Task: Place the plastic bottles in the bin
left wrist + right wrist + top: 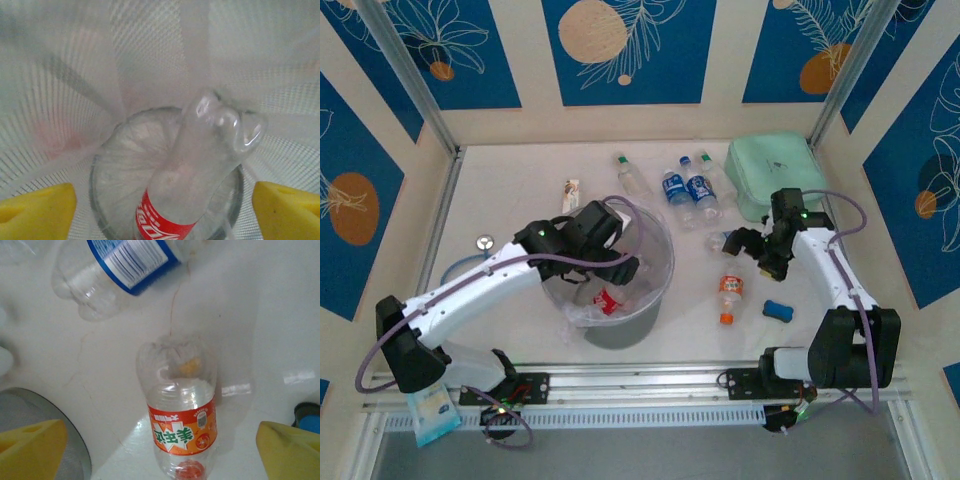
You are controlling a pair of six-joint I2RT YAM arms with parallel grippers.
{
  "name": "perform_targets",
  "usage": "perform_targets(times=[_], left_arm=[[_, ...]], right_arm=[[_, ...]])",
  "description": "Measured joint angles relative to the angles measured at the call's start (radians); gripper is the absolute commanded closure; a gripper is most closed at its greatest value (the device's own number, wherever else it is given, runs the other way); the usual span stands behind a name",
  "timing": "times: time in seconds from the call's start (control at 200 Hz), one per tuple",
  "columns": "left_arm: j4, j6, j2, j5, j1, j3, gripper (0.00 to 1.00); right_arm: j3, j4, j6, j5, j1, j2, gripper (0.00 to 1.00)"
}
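Left gripper (161, 210) wide over round grey bin (620, 330), so clear red-label bottle (200, 160) can drop inside. Right gripper (160, 450) wide above clear orange-label bottle (180, 405) beside bin, probably for grasp.

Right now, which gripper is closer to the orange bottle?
Right. The right gripper hangs over the orange bottle; the left gripper is over the bin, farther off.

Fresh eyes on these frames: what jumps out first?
The left gripper hangs open over the grey bin, with a red-label bottle inside its clear liner. To the right, the open right gripper hovers above an orange-label bottle lying on the white table. Blue-label bottles lie at the far side beside a mint-green case.
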Motion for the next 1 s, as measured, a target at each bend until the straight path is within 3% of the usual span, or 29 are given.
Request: perform_targets(times=[0.25, 0.455, 0.645, 0.725, 0.79, 0.941, 0.996], left_arm=[[-0.034, 0.054, -0.043, -0.027, 0.000, 0.167, 0.05], [-0.063, 0.093, -0.123, -0.093, 0.010, 0.259, 0.05], [-0.071, 0.055, -0.316, -0.089, 0.111, 0.091, 0.09], [-0.090, 0.034, -0.369, -0.098, 0.145, 0.036, 0.10], [-0.100, 0.017, -0.391, -0.105, 0.164, 0.002, 0.12], [-0.100, -0.013, -0.397, -0.098, 0.192, -0.084, 0.16], [-0.090, -0.018, -0.390, -0.088, 0.195, -0.113, 0.16]], right_arm=[[-0.058, 0.003, 0.024, 0.014, 0.071, 0.107, 0.07], [-0.064, 0.036, 0.024, 0.018, 0.105, 0.208, 0.15], [-0.076, 0.067, 0.027, 0.018, 0.114, 0.224, 0.23], [-0.076, 0.075, 0.027, 0.017, 0.114, 0.224, 0.33], [-0.076, 0.079, 0.026, 0.017, 0.114, 0.224, 0.41], [-0.075, 0.079, 0.020, 0.017, 0.113, 0.221, 0.45], [-0.075, 0.074, 0.019, 0.018, 0.113, 0.212, 0.51]])
